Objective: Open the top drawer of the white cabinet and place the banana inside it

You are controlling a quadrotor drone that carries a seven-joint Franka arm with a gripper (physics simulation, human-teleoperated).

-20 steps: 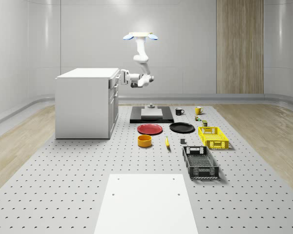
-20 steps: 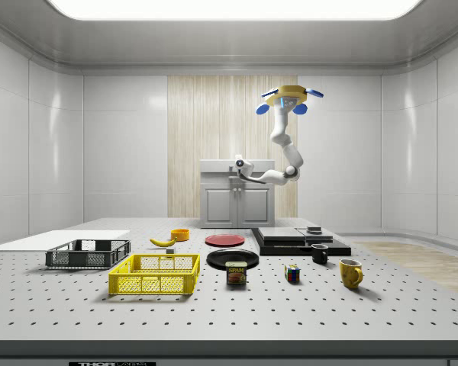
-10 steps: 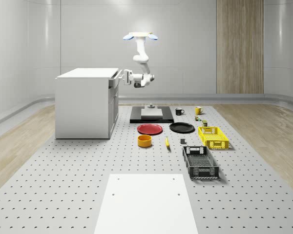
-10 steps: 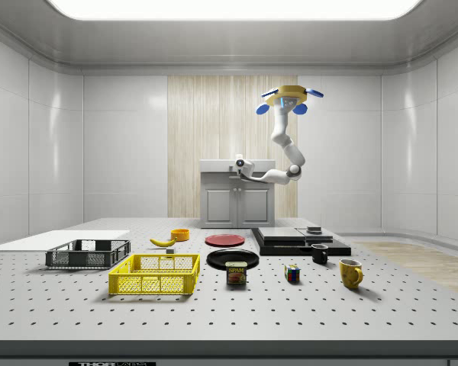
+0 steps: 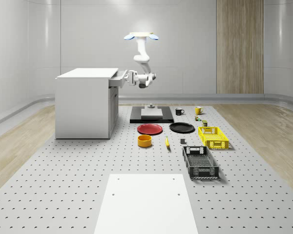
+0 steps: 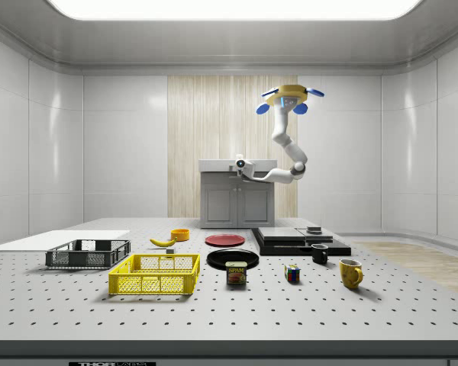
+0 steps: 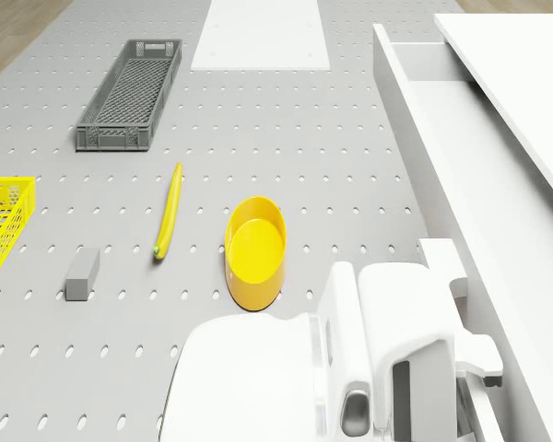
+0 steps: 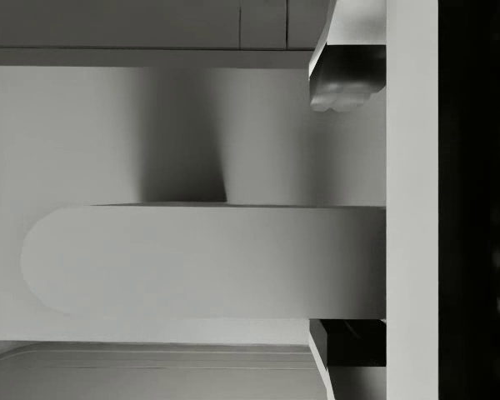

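Drone hovers in mid-air just out from the front of the white box-shaped cabinet [image 5: 85,102], above the black platform; its white jointed arm hangs down and bends toward the cabinet's upper edge.

Nearest: the white two-finger gripper [image 8: 350,208] is open around the long rounded white drawer handle [image 8: 200,260]. In the wrist view one dark finger pad [image 8: 343,83] sits on one side of the bar and the other pad on the opposite side, so the bar lies crosswise between them, its long axis running across the gripper's approach line.

Just past the gripper: the top drawer [image 5: 118,79], a shallow white tray, stands partly pulled out of the cabinet. In the drone view its open cavity [image 7: 461,147] runs alongside the gripper, under the cabinet's top slab.

Farther off, below and out from the gripper: the slim yellow banana [image 7: 168,210] lies flat on the grey perforated surface [image 7: 286,138], well apart from the drawer. A round yellow bowl [image 7: 254,250] sits between banana and cabinet side. The banana's long axis runs roughly parallel to the cabinet front.

Beyond: small grey block [image 7: 82,273], yellow mesh basket [image 7: 2,221], dark grey slotted crate [image 7: 132,94].

Judgement: drawer step looks underway, prob. not fully out; next the gripper must clear the handle and swing down and away from the cabinet to reach the banana.
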